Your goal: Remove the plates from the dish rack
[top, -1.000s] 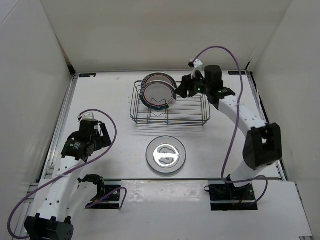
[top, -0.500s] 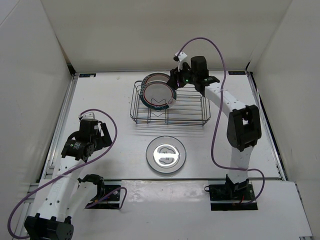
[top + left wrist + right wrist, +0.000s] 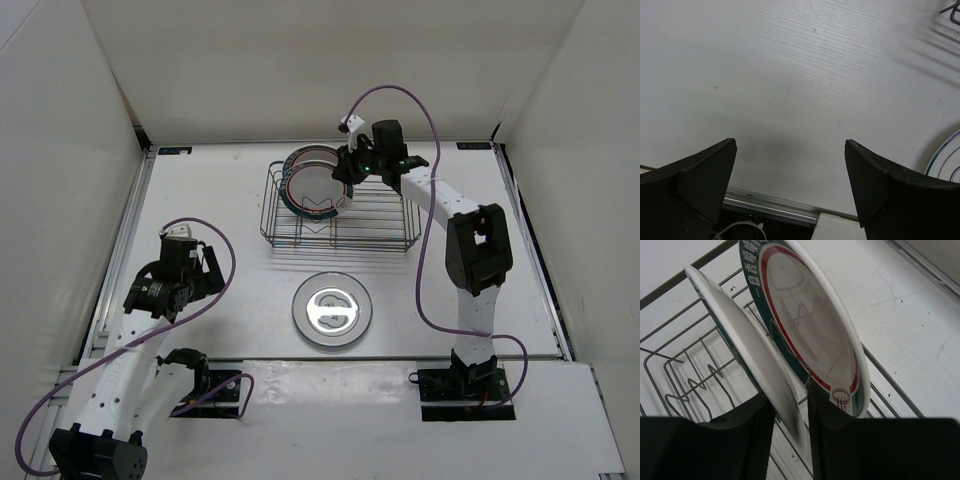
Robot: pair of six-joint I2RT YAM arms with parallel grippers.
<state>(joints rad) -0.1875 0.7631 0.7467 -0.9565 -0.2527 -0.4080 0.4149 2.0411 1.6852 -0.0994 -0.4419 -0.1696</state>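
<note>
Two plates stand upright in the dish rack [image 3: 375, 228] at its left end, both white with red and teal rim rings. My right gripper [image 3: 347, 173] is at their right edge. In the right wrist view its fingers [image 3: 790, 407] are closing on the rim of the nearer plate [image 3: 740, 340], one finger on each face, with the rear plate [image 3: 812, 320] just behind. A third plate [image 3: 332, 309], grey-rimmed, lies flat on the table in front of the rack. My left gripper [image 3: 205, 272] hovers open over bare table [image 3: 790, 145] at the left.
The dish rack's wire dividers [image 3: 687, 375] stand empty beside the nearer plate. White walls enclose the table on three sides. In the left wrist view the flat plate's rim [image 3: 946, 161] shows at the lower right and a rack corner [image 3: 952, 12] at the upper right.
My right arm moved slightly left from just right of the plates to their edge, and its jaws narrowed around the nearer plate's rim. The left arm barely moved.
</note>
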